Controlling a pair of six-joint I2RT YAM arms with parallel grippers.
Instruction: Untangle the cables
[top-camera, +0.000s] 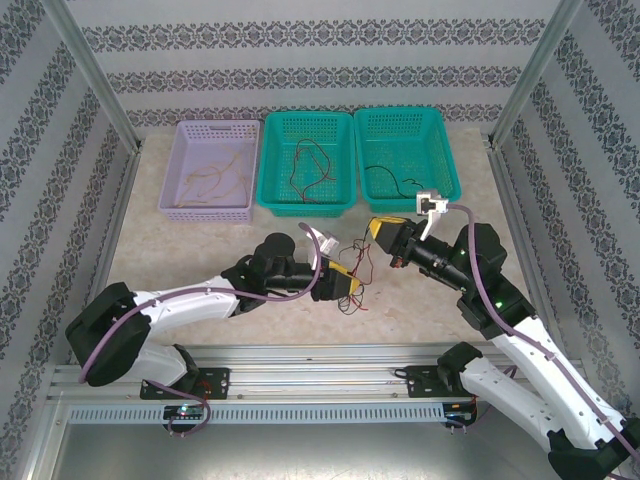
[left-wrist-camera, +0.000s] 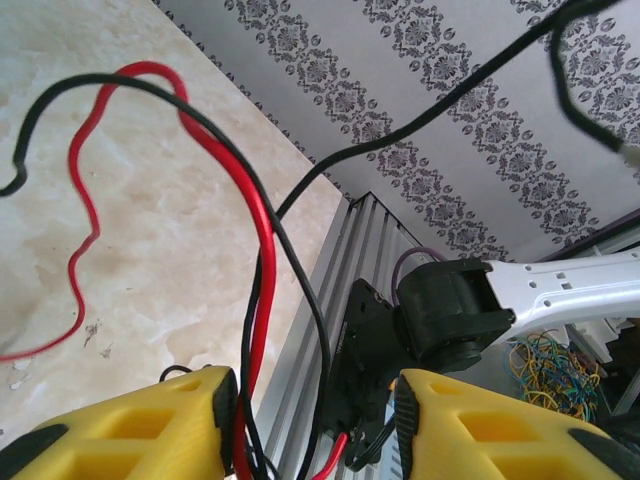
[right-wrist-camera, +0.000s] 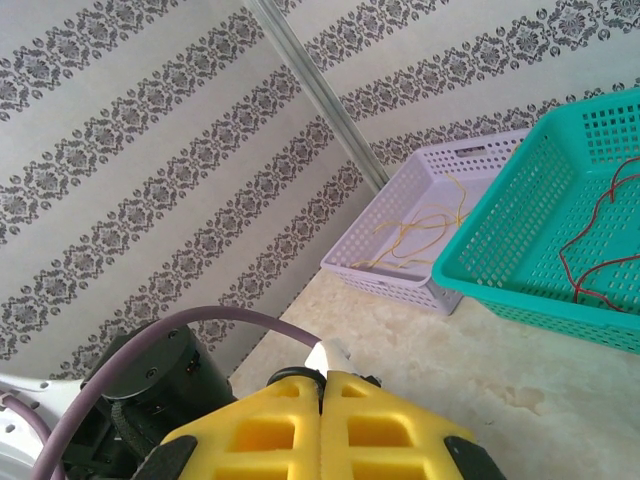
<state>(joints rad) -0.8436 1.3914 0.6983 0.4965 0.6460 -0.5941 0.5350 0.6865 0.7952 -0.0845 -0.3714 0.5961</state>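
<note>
Straddling the cables: left gripper jaws stood apart.
Red and black strands ran between its fingers, above the table between both arms; right gripper was pinched together. Should clamp one strand only, then pull away slowly.

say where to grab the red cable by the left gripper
Probably the straight stretch of the red cable in front of the left gripper, coming straight on, a finger either side. Further out it loops and the black cable crosses it.

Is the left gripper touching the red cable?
Touching. Left wrist view: the red cable runs down against one finger of the left gripper.
</note>
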